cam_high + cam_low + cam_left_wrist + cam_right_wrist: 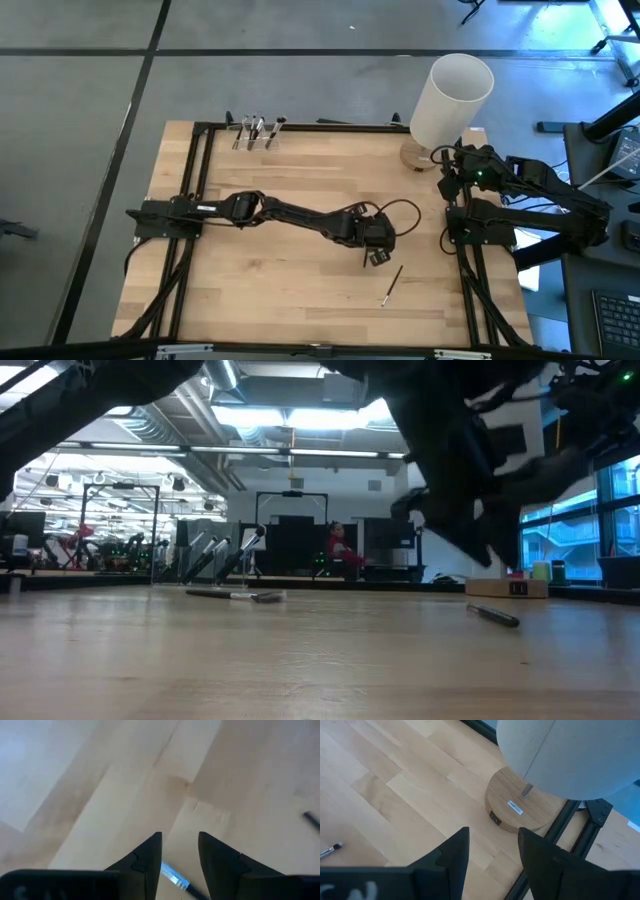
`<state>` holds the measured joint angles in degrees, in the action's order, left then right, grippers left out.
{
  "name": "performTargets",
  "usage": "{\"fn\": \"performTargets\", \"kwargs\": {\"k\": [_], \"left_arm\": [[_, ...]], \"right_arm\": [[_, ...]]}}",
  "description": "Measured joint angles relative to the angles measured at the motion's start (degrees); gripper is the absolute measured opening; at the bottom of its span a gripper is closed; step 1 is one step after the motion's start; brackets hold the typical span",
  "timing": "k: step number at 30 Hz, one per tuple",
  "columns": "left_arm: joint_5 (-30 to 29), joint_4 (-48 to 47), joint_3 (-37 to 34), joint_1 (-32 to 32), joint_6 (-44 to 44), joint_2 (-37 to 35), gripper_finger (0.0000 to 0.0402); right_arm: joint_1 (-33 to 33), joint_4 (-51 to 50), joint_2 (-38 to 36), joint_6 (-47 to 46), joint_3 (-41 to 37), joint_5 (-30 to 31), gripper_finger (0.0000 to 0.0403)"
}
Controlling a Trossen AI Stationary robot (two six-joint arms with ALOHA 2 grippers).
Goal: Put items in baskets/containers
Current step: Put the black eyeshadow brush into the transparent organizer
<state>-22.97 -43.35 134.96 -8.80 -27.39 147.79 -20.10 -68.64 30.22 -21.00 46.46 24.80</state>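
Observation:
One makeup brush [391, 285] lies flat on the wooden table [280, 300], near its front right; the low view shows this brush [492, 615] too. My left gripper [377, 257] hovers just beyond it toward the far side, slanting down, its fingers [150, 855] apart. A brush with a clear bluish end [172, 876] shows in the gap near their base. Several brushes [255, 130] stand leaning in the small containers [250, 142] at the far edge. My right gripper [492, 840] waits open at the far right, beside the lamp base. My left gripper has a brush's clear bluish end [172, 876] crossing the gap between its fingers, far back near their base. The brush is thinner than the gap. Whether either finger touches it or it lies on the table below, I cannot tell.
A tall white cylinder [452, 98] on a round wooden base [520, 802] stands at the far right. A black frame [200, 180] runs along the table's edges. Another brush tip [330, 851] shows on the boards. Bare boards lie at the left and middle.

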Motion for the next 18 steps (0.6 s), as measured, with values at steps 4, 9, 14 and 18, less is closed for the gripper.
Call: {"fn": "performTargets", "kwargs": {"k": [4, 9, 14, 18], "left_arm": [[0.0, -0.1, -0.1, 0.0, -2.6, 0.3, 0.0123], [0.0, -0.5, -1.5, 0.0, -7.8, 0.2, 0.0123], [0.4, -1.1, -2.5, 0.0, -11.6, 0.1, 0.0123], [0.4, -2.6, -2.5, 0.0, -12.6, 0.5, 0.0123]], "right_arm": [[0.0, 0.0, 0.0, -0.1, 0.0, 0.0, 0.0168], [0.0, 0.0, 0.0, -0.2, 0.0, 0.0, 0.0168], [0.0, -0.1, 0.0, -0.1, 0.0, 0.0, 0.0168], [0.0, -0.1, 0.0, -0.1, 0.0, 0.0, 0.0167]]}}
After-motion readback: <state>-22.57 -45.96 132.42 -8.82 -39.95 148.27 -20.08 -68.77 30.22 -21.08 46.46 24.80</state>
